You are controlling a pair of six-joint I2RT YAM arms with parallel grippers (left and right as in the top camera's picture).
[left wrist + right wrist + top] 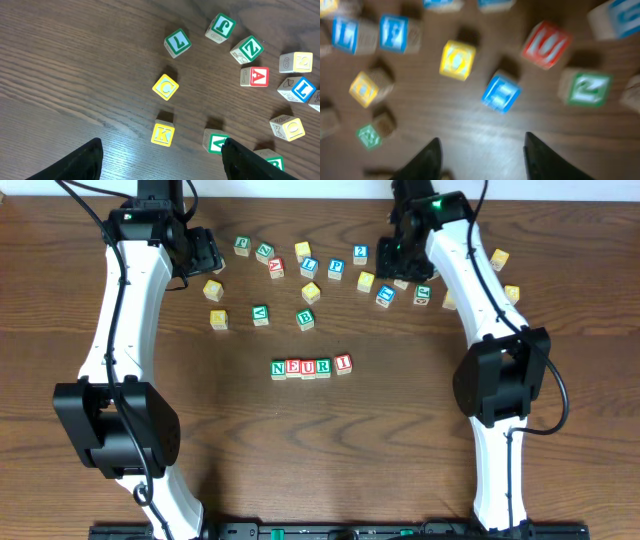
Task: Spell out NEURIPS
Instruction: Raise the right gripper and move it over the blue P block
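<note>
As blur smeared the right wrist view, right gripper: fingers apart, nothing between.
Left gripper: jaws spread, empty, lower parts cut off by frame.
NEURI row: side by side, centre of table.
Blue cube, possibly P: twelve o'clock of row, loose.

Mid-table I am reading a row of cubes: green N, red E, U, green R, red I. A green B is sitting at the row's twelve o'clock, a green V at eleven and a blue 2 at one. The left wrist camera is giving me a yellow K, with a yellow C at its twelve o'clock, a red A at two and a green J at one. The right wrist view is blurring too much for reading.
</note>
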